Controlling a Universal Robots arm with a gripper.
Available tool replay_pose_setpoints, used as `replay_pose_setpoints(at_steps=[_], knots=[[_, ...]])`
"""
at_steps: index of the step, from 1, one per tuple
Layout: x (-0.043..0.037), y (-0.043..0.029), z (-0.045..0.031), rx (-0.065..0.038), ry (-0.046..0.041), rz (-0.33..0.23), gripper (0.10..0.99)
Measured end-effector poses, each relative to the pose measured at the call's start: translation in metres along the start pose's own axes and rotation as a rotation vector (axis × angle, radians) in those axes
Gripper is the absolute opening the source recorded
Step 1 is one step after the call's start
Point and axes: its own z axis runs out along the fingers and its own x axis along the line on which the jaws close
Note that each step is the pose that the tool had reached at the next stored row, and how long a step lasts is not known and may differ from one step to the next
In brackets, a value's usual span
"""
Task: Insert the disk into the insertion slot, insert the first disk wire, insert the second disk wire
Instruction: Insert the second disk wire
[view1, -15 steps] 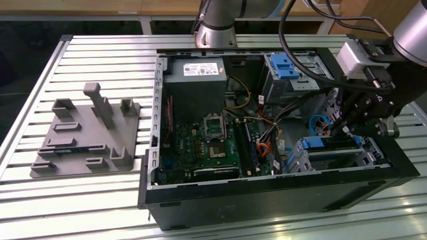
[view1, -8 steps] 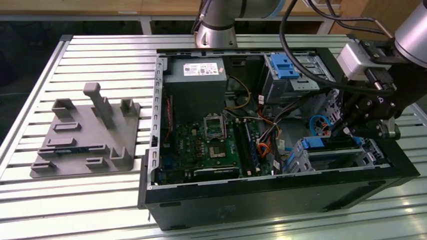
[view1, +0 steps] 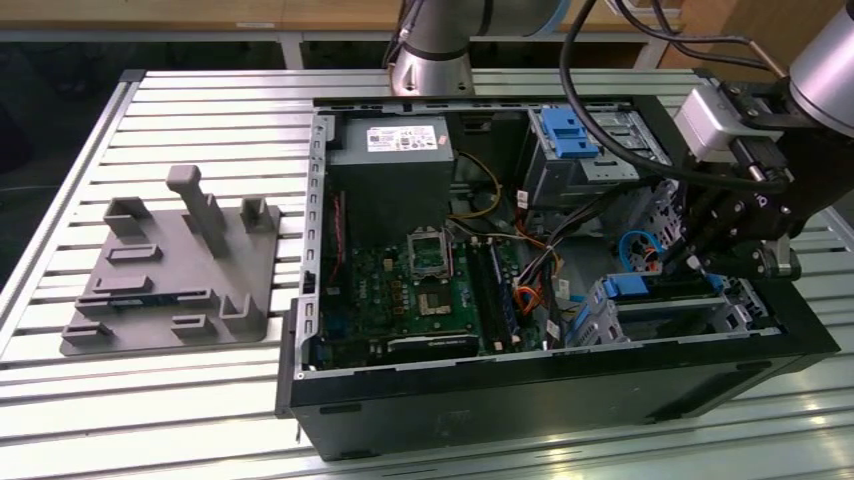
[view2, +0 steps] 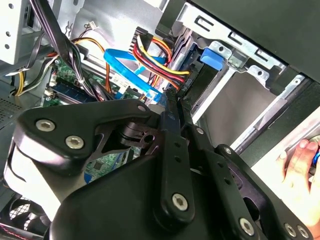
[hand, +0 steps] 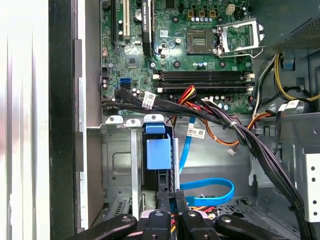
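The disk (view1: 630, 290) sits inside the insertion slot (view1: 731, 312) at the case's near corner on the exterior view's right. Its blue carrier (hand: 159, 152) stands edge-on in the silver cage (hand: 117, 165), and its blue end tab (view2: 216, 57) pokes out of the slot (view2: 245, 62). My gripper (view1: 678, 268) hangs just above that end of the disk. Its fingertips (hand: 170, 194) are pinched together on the black plug of a red-yellow-black disk wire (view2: 157, 62), right at the disk's end (view2: 175, 97). A flat blue disk wire (hand: 210, 185) loops beside it.
The open computer case holds the motherboard (view1: 414, 290), a power supply (view1: 394, 150) and a taller bay with a blue latch (view1: 567, 130). Black cable bundles (hand: 240, 135) cross near the slot. A grey fixture (view1: 174, 270) lies on the table. A person's hand (view2: 300, 160) rests beside the case.
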Motion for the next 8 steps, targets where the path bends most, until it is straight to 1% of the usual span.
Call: replay_pose_setpoints(at_steps=[8], knots=[[0.0014, -0.0004, 0.0008, 0.000, 0.0002, 0.000, 0.157]])
